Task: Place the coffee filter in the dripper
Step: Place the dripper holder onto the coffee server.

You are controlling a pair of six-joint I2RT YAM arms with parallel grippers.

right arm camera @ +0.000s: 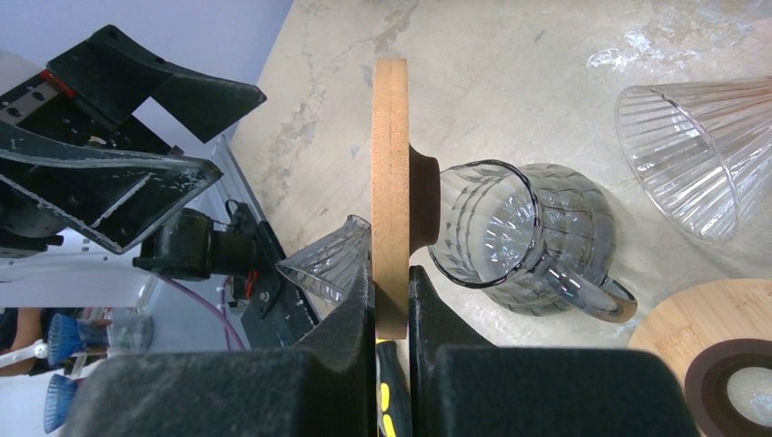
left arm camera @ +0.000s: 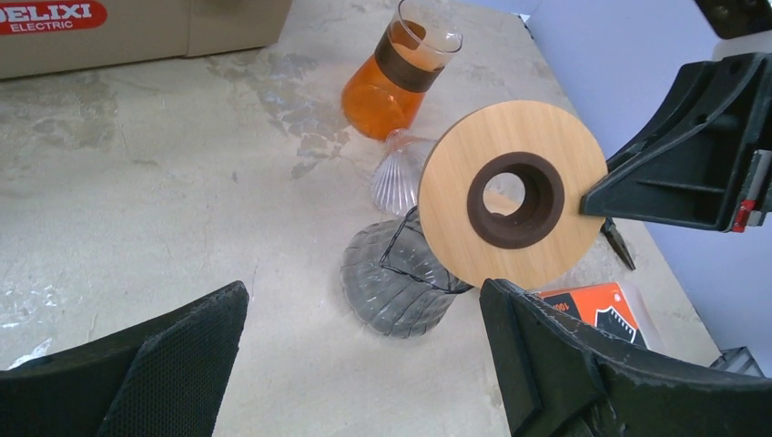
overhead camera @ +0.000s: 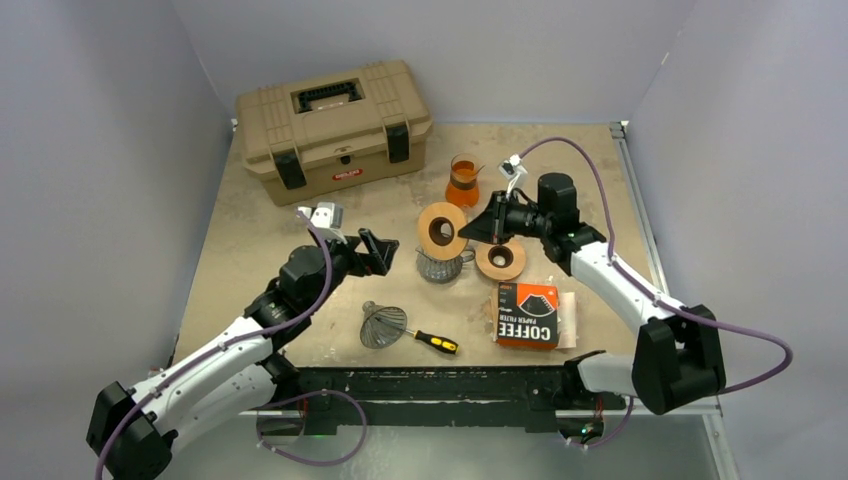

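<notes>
Coffee filter box [overhead camera: 527, 315] is lying on the worktop [overhead camera: 250, 230] by the right arm, seen from above. From the left wrist, the left gripper [left arm camera: 364, 300] is being held wide open, empty. From the right wrist, a wooden ring [right arm camera: 390, 164] is being clamped edge-on by the right gripper [right arm camera: 391, 296], just beside a glass jug [right arm camera: 537, 237].

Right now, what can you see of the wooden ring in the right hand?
The wooden ring is a flat round disc of pale wood with a dark brown collar around its central hole. It is held on edge, pinched at its rim by the right hand. The collar faces the mouth of a grey glass cup; whether they touch is unclear.
</notes>
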